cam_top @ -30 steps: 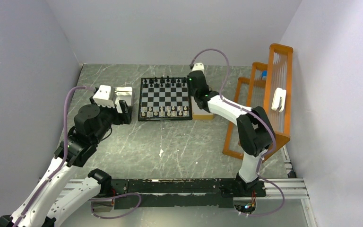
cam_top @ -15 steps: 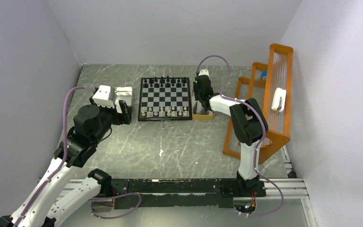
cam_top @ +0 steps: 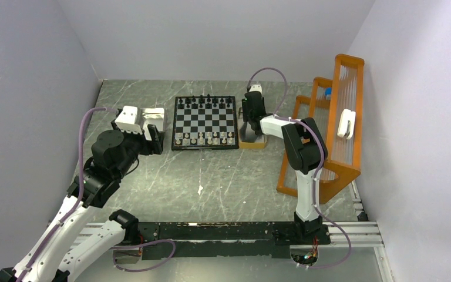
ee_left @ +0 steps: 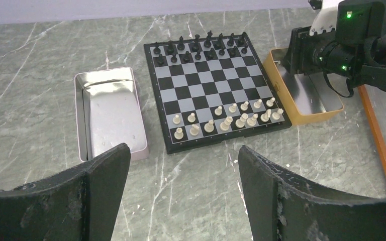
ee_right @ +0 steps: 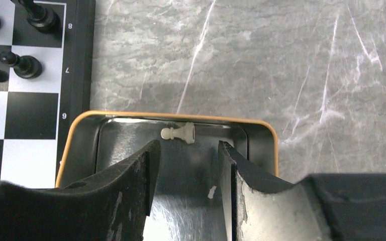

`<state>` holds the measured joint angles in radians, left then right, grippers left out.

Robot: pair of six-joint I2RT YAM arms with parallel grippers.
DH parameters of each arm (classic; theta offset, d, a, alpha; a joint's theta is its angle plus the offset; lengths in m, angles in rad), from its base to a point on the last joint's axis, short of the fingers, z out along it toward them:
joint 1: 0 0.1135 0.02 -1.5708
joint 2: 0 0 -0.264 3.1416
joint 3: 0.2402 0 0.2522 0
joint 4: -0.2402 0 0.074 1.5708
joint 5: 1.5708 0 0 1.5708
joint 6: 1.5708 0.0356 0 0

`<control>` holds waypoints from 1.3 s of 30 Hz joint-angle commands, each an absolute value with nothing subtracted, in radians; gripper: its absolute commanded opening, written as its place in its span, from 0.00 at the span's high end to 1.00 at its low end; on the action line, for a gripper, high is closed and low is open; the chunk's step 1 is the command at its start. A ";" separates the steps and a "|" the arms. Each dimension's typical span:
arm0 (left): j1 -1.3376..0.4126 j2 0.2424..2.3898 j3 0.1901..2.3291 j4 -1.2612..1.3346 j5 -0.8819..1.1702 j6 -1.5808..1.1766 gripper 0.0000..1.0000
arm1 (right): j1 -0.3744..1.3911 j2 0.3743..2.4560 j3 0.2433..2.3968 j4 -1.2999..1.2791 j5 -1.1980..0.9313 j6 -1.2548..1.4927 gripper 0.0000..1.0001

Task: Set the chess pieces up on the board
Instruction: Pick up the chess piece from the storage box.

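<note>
Right wrist: board (ee_right: 30, 95) frame reads 8, 7, 6.

Left arm (cam_top: 103, 158) bent, held back at left side; left hand (ee_left: 183, 150) raised, fingers wide apart, empty. Right arm (cam_top: 302, 147) reaching far forward; right hand (ee_right: 188, 150) pointing down, fingers partly apart, nothing between.

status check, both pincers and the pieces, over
Left pincer open, empty, short of the board. Right pincer open over the orange-rimmed tin, one white pawn lying on its side just ahead. Tin's far wall close behind the pawn.
</note>
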<state>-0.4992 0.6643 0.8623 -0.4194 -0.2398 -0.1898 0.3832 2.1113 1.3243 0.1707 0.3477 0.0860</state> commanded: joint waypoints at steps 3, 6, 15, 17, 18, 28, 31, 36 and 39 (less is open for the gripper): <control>-0.489 0.660 0.865 -0.410 -0.236 -0.176 0.17 | 0.378 2.158 1.409 0.153 0.340 0.112 0.50; -0.488 0.660 0.864 -0.411 -0.239 -0.177 0.17 | 0.377 2.176 1.437 0.122 0.352 0.125 0.50; -0.488 0.657 0.865 -0.411 -0.245 -0.177 0.17 | 0.378 2.223 1.512 0.053 0.369 0.121 0.50; -0.488 0.657 0.865 -0.411 -0.248 -0.177 0.17 | 0.377 2.225 1.514 0.052 0.362 0.116 0.52; -0.487 0.657 0.865 -0.412 -0.249 -0.178 0.17 | 0.378 2.226 1.516 0.049 0.362 0.114 0.53; -0.487 0.660 0.865 -0.410 -0.249 -0.178 0.17 | 0.378 2.241 1.538 0.030 0.336 0.103 0.75; -0.486 0.661 0.865 -0.410 -0.247 -0.177 0.17 | 0.377 2.237 1.529 0.029 0.333 0.100 0.78; -0.486 0.662 0.865 -0.410 -0.246 -0.178 0.17 | 0.377 2.230 1.526 0.010 0.323 0.095 0.82; -0.486 0.663 0.865 -0.409 -0.246 -0.179 0.17 | 0.377 2.215 1.519 0.005 0.297 0.094 0.82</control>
